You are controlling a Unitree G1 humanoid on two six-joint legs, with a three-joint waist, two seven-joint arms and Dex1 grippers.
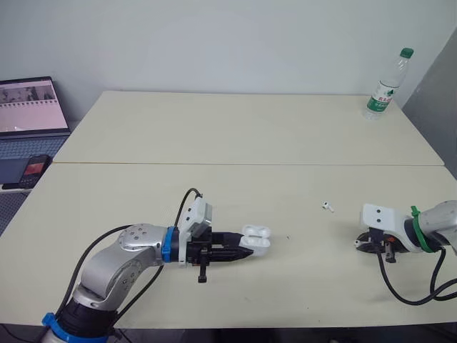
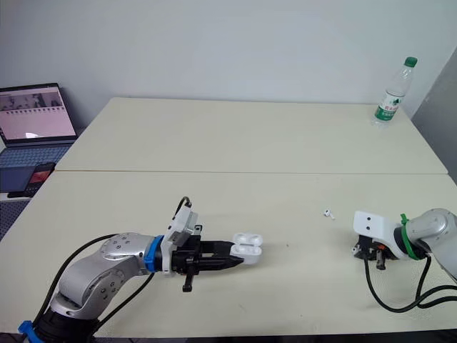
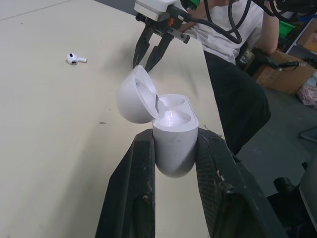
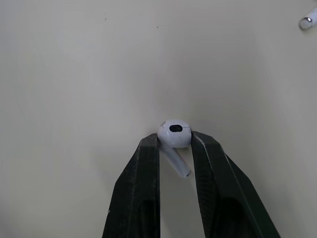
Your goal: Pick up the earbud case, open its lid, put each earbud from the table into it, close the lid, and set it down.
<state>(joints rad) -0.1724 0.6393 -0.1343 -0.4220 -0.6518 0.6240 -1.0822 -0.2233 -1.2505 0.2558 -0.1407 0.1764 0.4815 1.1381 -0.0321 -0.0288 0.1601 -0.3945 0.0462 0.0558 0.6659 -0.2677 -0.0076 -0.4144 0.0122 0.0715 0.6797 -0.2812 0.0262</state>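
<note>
Risk first: small glossy white earbud (image 4: 173, 130) is pinched by its rounded head only, between the fingertips of the right gripper (image 4: 174, 141), with the stem left free between the fingers. Slip or twist during transfer is judged likely, and a twisted stem would not seat in its well. Whether it is clear of the cream tabletop (image 1: 214, 143) cannot be told

White rounded plastic earbud case (image 3: 173, 139) is clamped by its lower body in the left gripper (image 1: 246, 251), lid (image 3: 134, 94) swung open, both wells shown empty. Grip sits on a curved shell, so the case could be pushed askew or squeezed out if the earbud is pressed in off-axis. The lid could also be knocked shut by an approaching finger

Case and held earbud are well apart, one at each gripper. Second earbud (image 1: 328, 206) lies loose on the tabletop between them, nearer the right gripper, and could be swept off if the transfer path is kept low
</note>
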